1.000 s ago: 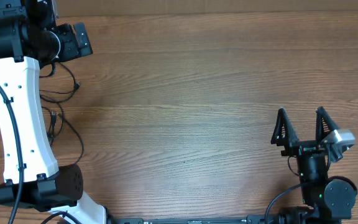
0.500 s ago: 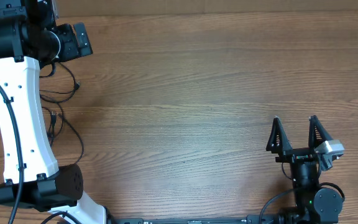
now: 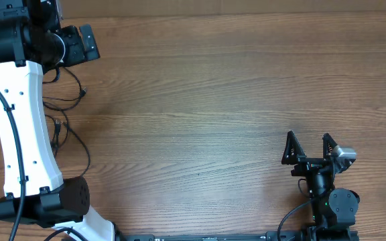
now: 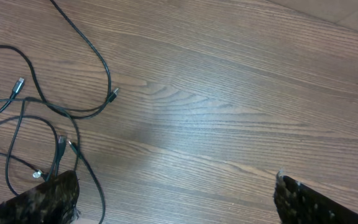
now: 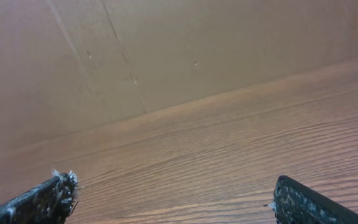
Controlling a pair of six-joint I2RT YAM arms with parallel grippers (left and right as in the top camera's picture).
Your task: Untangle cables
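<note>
Several thin black cables (image 4: 55, 112) lie in loose, crossing loops at the left of the left wrist view, with small plug ends (image 4: 113, 94), one silver-tipped (image 4: 19, 83). In the overhead view the cables (image 3: 69, 130) lie at the table's left edge, partly hidden under the white left arm. My left gripper (image 4: 173, 200) is open and empty above the wood, its left finger over the cable loops; overhead it shows at the far left corner (image 3: 79, 41). My right gripper (image 3: 307, 147) is open and empty at the front right, far from the cables; it also shows in the right wrist view (image 5: 176, 199).
The white left arm (image 3: 25, 127) spans the left side from its base (image 3: 66, 201) at the front. The right arm's base (image 3: 334, 207) sits at the front edge. A brown wall (image 5: 166, 50) stands behind the wooden table (image 3: 206, 100).
The right gripper has drawn back toward its base and shifted slightly left, still open. The left arm and the cables have not moved.
</note>
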